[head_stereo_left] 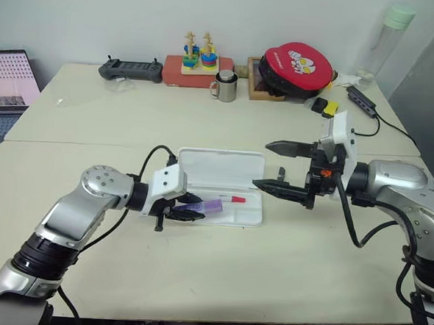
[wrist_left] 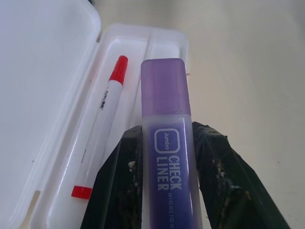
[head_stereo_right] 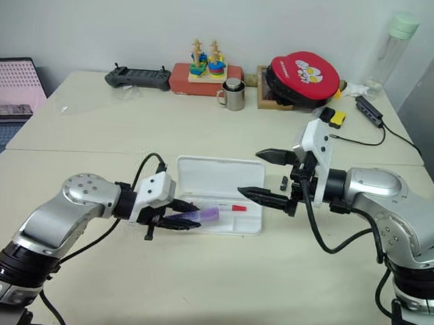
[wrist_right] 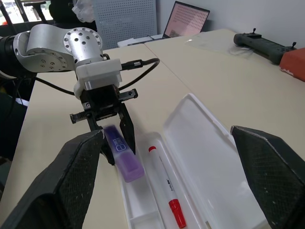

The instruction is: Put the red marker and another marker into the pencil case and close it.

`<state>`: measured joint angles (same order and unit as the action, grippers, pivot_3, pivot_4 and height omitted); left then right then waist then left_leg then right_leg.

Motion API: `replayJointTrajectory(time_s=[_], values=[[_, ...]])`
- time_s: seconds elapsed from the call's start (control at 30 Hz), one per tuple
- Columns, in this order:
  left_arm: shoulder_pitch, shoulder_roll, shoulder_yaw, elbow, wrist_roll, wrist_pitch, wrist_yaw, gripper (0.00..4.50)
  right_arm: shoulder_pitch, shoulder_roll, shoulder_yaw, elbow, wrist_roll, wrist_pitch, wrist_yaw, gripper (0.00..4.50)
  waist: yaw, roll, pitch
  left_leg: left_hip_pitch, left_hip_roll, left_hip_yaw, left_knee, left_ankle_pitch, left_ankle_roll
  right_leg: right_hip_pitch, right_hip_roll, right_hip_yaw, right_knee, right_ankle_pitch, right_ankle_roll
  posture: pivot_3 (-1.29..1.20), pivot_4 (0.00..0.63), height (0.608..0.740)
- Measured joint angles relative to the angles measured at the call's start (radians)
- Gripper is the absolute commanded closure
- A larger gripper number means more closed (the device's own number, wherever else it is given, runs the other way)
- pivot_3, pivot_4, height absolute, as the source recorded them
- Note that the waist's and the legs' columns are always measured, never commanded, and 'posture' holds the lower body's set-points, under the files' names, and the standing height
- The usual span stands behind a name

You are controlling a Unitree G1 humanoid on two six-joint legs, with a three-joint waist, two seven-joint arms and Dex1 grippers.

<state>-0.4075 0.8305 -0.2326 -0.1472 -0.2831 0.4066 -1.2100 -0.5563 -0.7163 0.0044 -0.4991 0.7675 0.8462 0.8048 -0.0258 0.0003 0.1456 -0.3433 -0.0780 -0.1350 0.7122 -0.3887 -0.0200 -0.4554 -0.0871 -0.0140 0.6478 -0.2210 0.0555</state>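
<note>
Left tool (head_stereo_right: 175,217) is pinching the purple highlighter (wrist_left: 167,143) by its printed barrel, the capped end projecting over the tray of the open pencil case (head_stereo_left: 224,167). The red marker (wrist_right: 164,188) is already lying inside the tray, alongside the lid's hinge side. Right tool (head_stereo_left: 283,166) is hovering just beside the case's far end with its fingers spread wide and gripping nothing.

The highlighter is likely light and rigid, with a smooth plastic body that could slip or pivot between the pads; a hold across the flat faces at mid-barrel (as shown) is keeping it aligned. It appears to be just above the tray rather than resting in it, though contact cannot be settled from these views. The case is thin translucent plastic, probably light enough to slide on the desk (head_stereo_left: 217,273), so its lid is best pressed near the free edge.
</note>
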Motion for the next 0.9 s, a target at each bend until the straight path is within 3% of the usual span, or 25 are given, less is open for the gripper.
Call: replayJointTrajectory(time_s=[0.53,0.57,0.9], values=[[-0.084,-0.107,-0.084,0.167,0.164,-0.18,-0.005,3.31,0.055,0.002,0.032,-0.05,0.001,0.028,-0.046,0.0,0.001,0.0,0.0,0.0,0.0,0.0,0.0,0.0,0.0,0.0,0.0,-0.001,0.0,0.0,0.0,0.0,0.15,0.74],[-0.085,-0.111,-0.084,0.171,0.164,-0.18,-0.009,2.6,0.058,0.005,0.032,-0.051,0.001,0.032,-0.048,0.0,0.0,0.0,0.0,0.0,0.0,0.0,0.0,0.0,0.0,0.0,0.0,-0.001,0.0,0.0,0.0,0.0,0.15,0.74],[-0.095,-0.111,-0.082,0.184,0.164,-0.156,-0.036,0.72,0.083,0.009,0.028,-0.052,-0.019,0.038,-0.092,0.0,0.0,0.0,0.0,0.0,0.0,0.0,0.0,0.0,0.0,0.0,0.0,-0.001,0.0,0.0,0.0,0.0,0.15,0.74]])
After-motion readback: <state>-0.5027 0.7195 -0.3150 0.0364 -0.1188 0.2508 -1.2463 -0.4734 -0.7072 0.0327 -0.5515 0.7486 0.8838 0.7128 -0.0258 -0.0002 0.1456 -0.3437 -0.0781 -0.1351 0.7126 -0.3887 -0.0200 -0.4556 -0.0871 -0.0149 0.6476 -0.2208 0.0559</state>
